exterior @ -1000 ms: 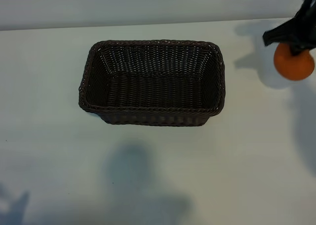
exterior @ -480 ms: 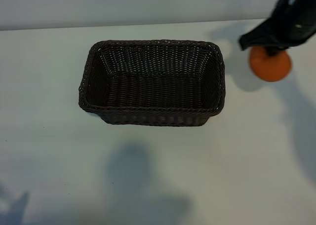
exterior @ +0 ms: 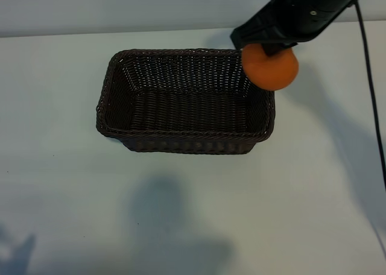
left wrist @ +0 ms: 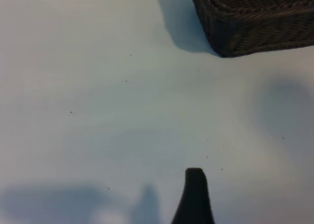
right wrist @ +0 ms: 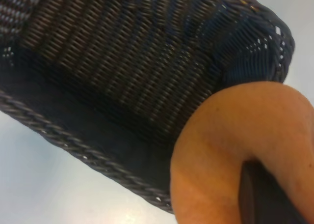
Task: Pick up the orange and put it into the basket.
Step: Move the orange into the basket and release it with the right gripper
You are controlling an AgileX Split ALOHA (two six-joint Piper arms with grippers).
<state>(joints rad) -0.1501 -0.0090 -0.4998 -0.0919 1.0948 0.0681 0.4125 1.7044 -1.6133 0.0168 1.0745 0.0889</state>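
Gripped by the right gripper's (exterior: 272, 46) fingers, the orange (exterior: 270, 67) hangs over the wicker basket's (exterior: 181, 136) far right corner rim, so an early release could bounce it onto the counter (exterior: 313, 196); the left gripper's (left wrist: 194, 194) fingers stand wide, well off the basket.

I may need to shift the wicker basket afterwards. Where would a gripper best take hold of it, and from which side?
By my judgement, the braided rim of the basket on the long wall nearest the camera, approached from above. The basket is open-topped and its walls are thin and slope outward, so one finger could go inside and one outside. The far right corner is poorer: the right gripper holds the orange there.
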